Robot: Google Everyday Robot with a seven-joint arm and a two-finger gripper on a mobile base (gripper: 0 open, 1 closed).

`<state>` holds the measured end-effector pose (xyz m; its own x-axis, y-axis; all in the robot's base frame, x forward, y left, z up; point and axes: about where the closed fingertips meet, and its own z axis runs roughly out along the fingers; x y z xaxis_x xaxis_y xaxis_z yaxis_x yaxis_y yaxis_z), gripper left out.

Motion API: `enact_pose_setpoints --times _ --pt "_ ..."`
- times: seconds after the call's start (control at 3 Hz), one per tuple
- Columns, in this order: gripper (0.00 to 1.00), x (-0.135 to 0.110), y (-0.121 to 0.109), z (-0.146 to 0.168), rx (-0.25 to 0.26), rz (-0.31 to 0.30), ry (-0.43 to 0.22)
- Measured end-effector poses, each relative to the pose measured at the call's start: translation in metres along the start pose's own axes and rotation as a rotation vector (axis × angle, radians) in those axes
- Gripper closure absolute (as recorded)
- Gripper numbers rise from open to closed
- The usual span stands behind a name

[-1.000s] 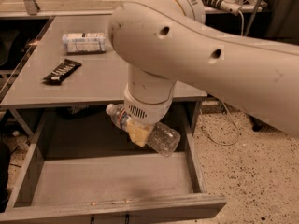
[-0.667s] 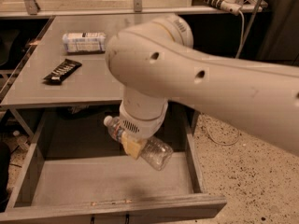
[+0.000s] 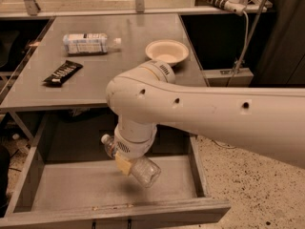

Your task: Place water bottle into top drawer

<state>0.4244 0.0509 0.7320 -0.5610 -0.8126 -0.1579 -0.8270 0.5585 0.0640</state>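
Pincer [image 3: 125,164] sits under the white arm, over the middle of the open wide grey top drawer [image 3: 66,190], clenched on the clear ribbed plastic water bottle [image 3: 146,172]. Bottle tilted, white cap far-left, base near-right, above the drawer floor. Grey bench [image 3: 124,75] behind carries a blue-and-white labelled bottle [image 3: 88,43], white bowl [image 3: 167,52], dark wrapper [image 3: 63,73]

The water bottle [image 3: 147,172], clear and white-capped, was held tilted, cap up-left, clamped in the gripper [image 3: 125,162] over the top drawer [image 3: 66,185], a shallow grey drawer that was pulled wide open.
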Motion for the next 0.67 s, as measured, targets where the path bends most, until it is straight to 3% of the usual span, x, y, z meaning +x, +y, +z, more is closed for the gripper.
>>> enact_pose_setpoints --times 0.67 --pt "1.00 -0.027 0.014 0.055 -0.053 0.005 -0.013"
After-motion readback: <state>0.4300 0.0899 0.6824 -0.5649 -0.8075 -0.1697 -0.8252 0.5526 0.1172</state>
